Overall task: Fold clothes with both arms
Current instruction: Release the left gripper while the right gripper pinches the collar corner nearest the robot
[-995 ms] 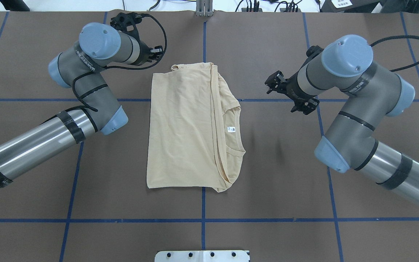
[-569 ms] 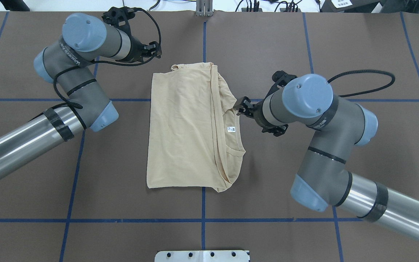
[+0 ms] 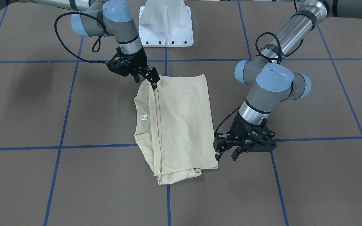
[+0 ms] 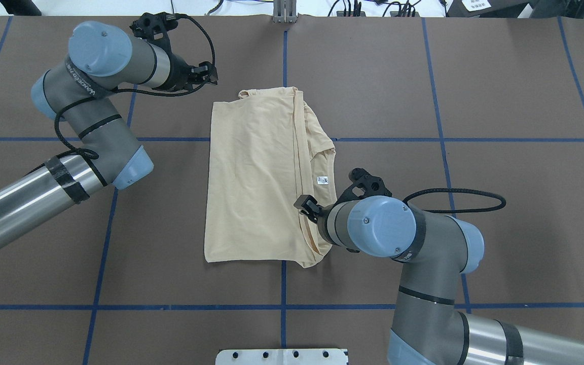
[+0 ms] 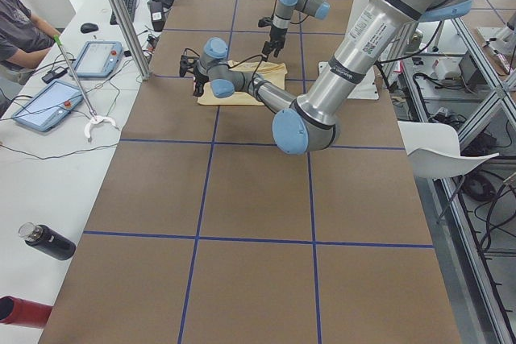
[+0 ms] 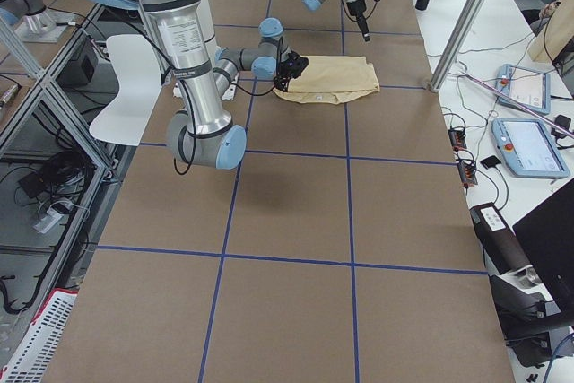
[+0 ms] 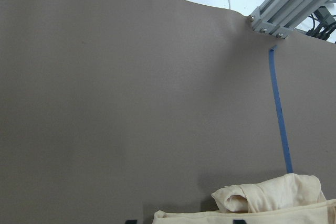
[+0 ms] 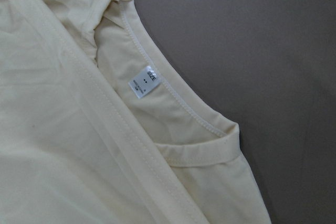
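Right now the T-shirt is lying folded into a tall oblong in the middle of the table. Taking 12 o'clock as straight away from the robot, its long axis is running from 12 to 6. The neck opening, with its white label, is facing 3 o'clock, and the plain folded edge is facing 9. The right claw is hovering over the shirt's 5 o'clock corner, fingers spread and holding nothing, so it looks the nearer one. The left claw, likewise spread and empty, is hanging just off the 11 o'clock corner, with the cloth lying toward its 4 o'clock. I'm guessing each claw is being placed to take one end of that long axis.
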`<move>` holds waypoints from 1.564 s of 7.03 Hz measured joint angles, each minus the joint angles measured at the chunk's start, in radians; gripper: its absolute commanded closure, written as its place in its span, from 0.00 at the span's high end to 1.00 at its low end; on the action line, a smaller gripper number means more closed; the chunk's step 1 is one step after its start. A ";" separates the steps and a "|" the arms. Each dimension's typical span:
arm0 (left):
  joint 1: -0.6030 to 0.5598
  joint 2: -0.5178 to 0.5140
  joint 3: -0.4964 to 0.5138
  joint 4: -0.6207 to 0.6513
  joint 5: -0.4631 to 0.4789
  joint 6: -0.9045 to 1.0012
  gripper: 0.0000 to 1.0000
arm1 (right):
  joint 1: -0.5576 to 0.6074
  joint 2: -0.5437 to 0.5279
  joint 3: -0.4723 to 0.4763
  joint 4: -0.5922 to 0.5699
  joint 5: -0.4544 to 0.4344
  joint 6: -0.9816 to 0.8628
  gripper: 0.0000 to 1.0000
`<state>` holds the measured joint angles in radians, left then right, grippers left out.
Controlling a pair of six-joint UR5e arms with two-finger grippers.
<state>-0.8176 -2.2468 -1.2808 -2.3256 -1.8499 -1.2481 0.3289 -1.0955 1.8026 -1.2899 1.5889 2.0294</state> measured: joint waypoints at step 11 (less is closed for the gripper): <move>0.000 0.000 -0.023 0.015 0.001 -0.011 0.68 | -0.097 -0.012 -0.020 -0.002 -0.073 0.088 0.00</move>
<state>-0.8176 -2.2465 -1.3037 -2.3108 -1.8486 -1.2594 0.2318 -1.1071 1.7830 -1.2916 1.5160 2.1175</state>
